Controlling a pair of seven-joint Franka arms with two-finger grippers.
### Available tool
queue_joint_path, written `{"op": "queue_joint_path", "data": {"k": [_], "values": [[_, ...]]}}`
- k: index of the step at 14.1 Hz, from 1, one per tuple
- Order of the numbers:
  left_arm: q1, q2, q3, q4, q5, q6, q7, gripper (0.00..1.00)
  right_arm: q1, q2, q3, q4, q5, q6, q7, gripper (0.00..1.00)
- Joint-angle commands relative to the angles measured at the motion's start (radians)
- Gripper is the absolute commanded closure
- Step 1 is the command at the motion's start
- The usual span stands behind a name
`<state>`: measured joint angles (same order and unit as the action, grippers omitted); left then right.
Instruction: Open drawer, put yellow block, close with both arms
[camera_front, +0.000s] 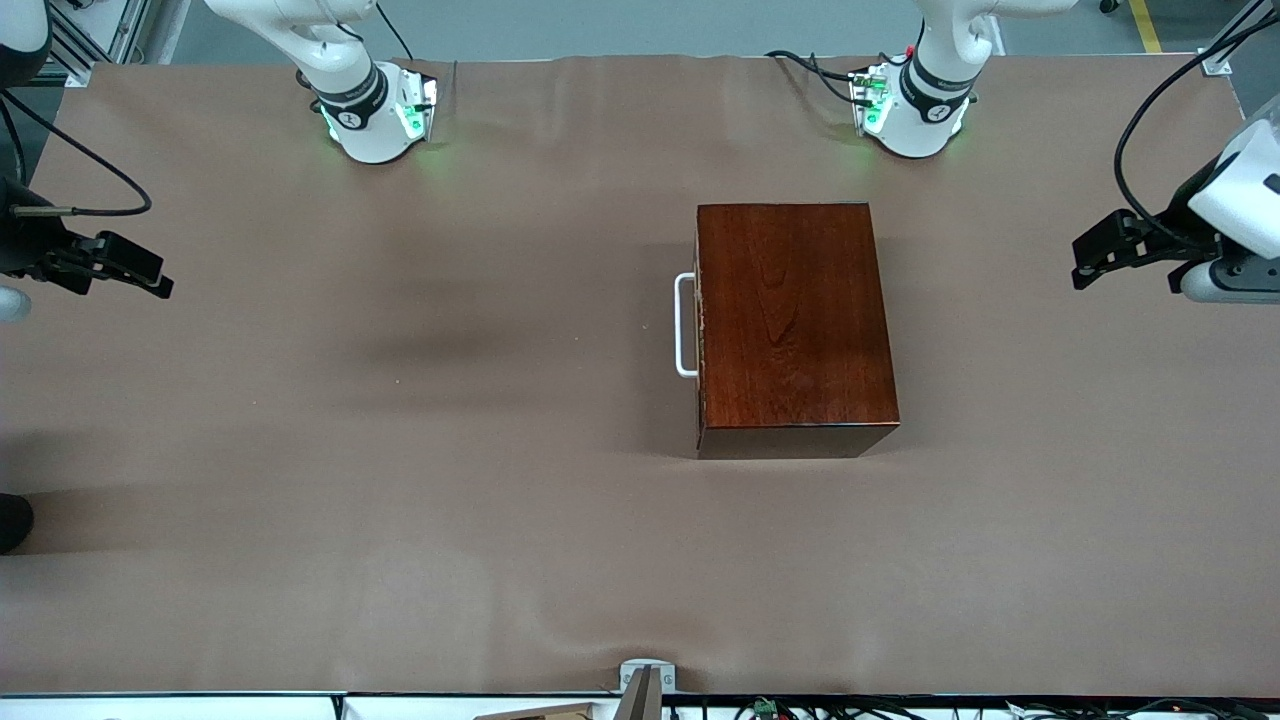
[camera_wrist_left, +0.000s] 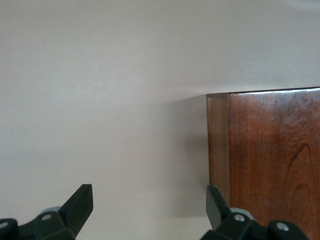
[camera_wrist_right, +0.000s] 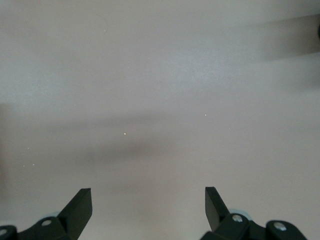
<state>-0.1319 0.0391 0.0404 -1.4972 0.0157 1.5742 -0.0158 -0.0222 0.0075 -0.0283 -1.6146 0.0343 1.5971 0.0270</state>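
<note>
The mahogany box (camera_front: 792, 322) stands on the table, toward the left arm's end. Its drawer is shut, and the white bar handle (camera_front: 683, 325) faces the right arm's end. The yellow block is out of view. My left gripper (camera_front: 1085, 262) hangs open and empty over the table's edge at the left arm's end. The left wrist view shows its spread fingers (camera_wrist_left: 80, 200) and a corner of the box (camera_wrist_left: 270, 160). My right gripper (camera_front: 158, 278) hangs open and empty over the table's edge at the right arm's end. Its wrist view shows only bare table between the fingers (camera_wrist_right: 80, 202).
The whole tabletop is smooth and brown. Both arm bases (camera_front: 375, 115) (camera_front: 915, 110) stand along the edge farthest from the front camera. A small metal bracket (camera_front: 645, 680) sits at the nearest edge. Black cables hang beside each gripper.
</note>
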Motion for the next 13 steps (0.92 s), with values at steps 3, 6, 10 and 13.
{"op": "queue_joint_path", "data": {"k": [3, 6, 10, 13], "values": [[-0.009, -0.03, 0.016, -0.029, -0.017, 0.014, 0.008, 0.0, -0.019, 0.003, 0.014, 0.013, -0.001, -0.006, -0.001, 0.0], [-0.008, -0.022, 0.015, -0.031, -0.017, 0.015, -0.041, 0.0, -0.019, 0.003, 0.014, 0.013, -0.001, -0.009, -0.001, 0.0], [-0.009, -0.024, 0.007, -0.032, -0.017, -0.002, -0.107, 0.0, -0.019, 0.003, 0.014, 0.013, -0.001, -0.012, -0.001, 0.0], [-0.009, -0.022, 0.007, -0.031, -0.017, -0.002, -0.107, 0.0, -0.019, 0.003, 0.014, 0.013, -0.001, -0.012, -0.001, 0.0]]}}
